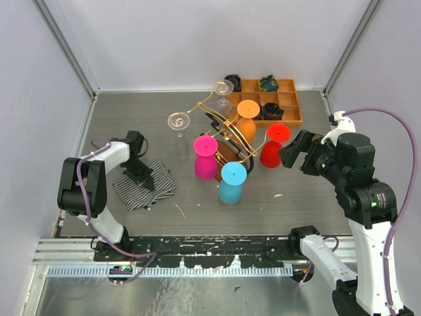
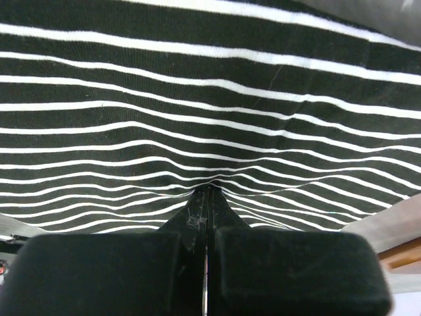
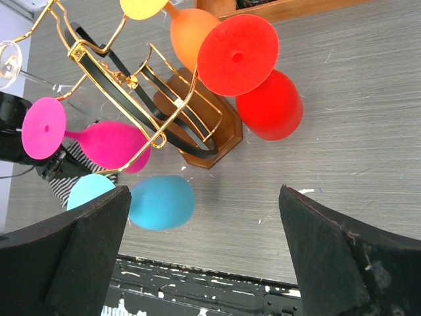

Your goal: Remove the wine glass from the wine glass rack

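Right fingers parted, red wine glass ahead

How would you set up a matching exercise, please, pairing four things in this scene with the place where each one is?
Things
1. opaque red wine glass
2. opaque pink wine glass
3. black-and-white striped cloth
4. orange-brown wooden compartment tray

Places
A. behind the gold wire wine glass rack, far right
B. pinched in the shut left pincer
C. on the rack's side nearest the open right pincer
D. on the rack's left side, toward the cloth

Pairs: 1-C, 2-D, 3-B, 4-A
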